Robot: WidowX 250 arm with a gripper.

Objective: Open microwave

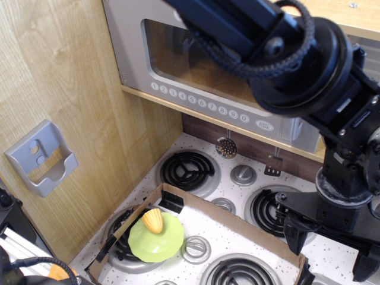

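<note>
The grey toy microwave (133,50) sits on a wooden shelf at the top of the view. Its wide door with a tinted window (190,68) looks shut. A row of round white number buttons (198,102) runs under the window. The silver handle (304,135) at the right end is mostly hidden behind my black arm. My gripper (331,249) hangs below the microwave at the lower right, over the stove. Its fingers (295,233) are spread apart and hold nothing. It does not touch the microwave.
A small grey bracket (41,157) with two holes hangs on the wooden left wall. Below is a white stove top with black coil burners (187,168) and silver knobs (243,174). A cardboard tray (237,218) holds a green plate (155,240) with yellow corn (153,220). Small utensils (226,146) hang on the back wall.
</note>
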